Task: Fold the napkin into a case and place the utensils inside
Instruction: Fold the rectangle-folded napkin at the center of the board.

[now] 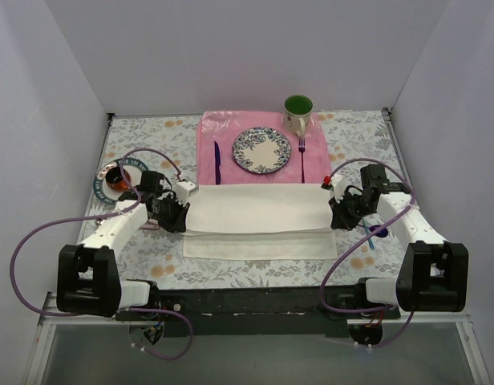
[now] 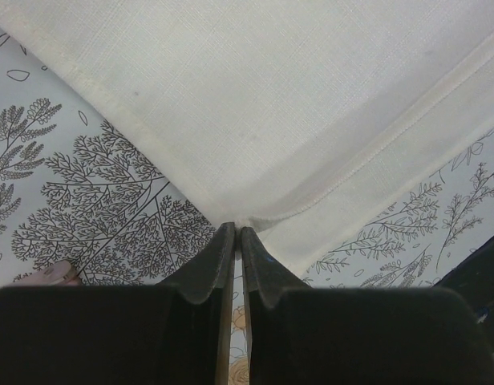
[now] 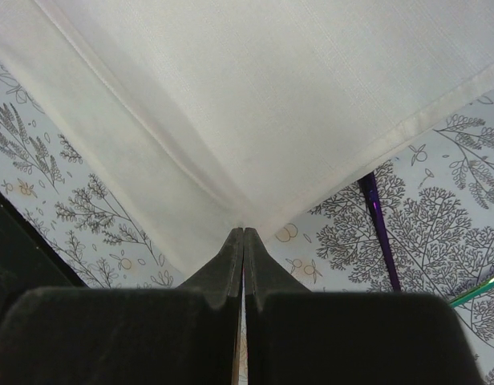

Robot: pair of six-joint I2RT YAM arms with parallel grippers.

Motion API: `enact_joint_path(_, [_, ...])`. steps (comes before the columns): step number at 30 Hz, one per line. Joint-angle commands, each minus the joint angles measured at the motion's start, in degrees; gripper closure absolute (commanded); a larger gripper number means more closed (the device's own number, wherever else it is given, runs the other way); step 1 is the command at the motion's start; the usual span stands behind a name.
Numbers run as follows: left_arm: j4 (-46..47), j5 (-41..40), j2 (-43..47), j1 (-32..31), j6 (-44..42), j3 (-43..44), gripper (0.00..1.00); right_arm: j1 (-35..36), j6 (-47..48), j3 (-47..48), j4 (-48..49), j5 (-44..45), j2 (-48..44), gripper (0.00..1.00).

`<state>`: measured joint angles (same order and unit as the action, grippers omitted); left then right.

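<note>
Cream woven napkin [image 1: 259,210], folded with a stitched-hem lower layer showing, lies on the floral surface [image 1: 151,265] against the pink placemat [image 1: 231,128]. The left gripper [image 2: 236,233] and right gripper [image 3: 243,233] are each clamped on an upper-layer corner. A glossy purple utensil [image 3: 379,224] lies to its right. The top view alone shows the round patterned plate [image 1: 262,150] and the green mug [image 1: 297,108], contents unclear.

cream-white cloth napkin [image 1: 259,218] just before pink rectangular placemat [image 1: 223,128], patterned round plate [image 1: 262,150] on placemat, green-lined mug [image 1: 297,111] behind plate's right
</note>
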<state>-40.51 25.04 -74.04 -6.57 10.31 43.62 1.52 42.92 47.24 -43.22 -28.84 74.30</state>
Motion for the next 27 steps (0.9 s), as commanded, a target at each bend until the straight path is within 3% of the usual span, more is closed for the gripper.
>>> enact_joint_path(1, [0.35,-2.18,1.79,-1.51,-0.20,-0.90,1.00,0.41,2.96,-1.19,-2.92,-0.16,-1.35,0.99])
enact_joint_path(11, [-0.27,-3.85,3.81,-2.57,-0.37,-1.78,1.00,0.94,6.91,-1.81,-6.61,0.72,-2.41,0.99])
enact_joint_path(27, [-5.81,-0.69,9.61,-2.57,-1.08,7.36,1.00,1.03,13.68,4.00,-15.66,-0.17,-7.07,0.99])
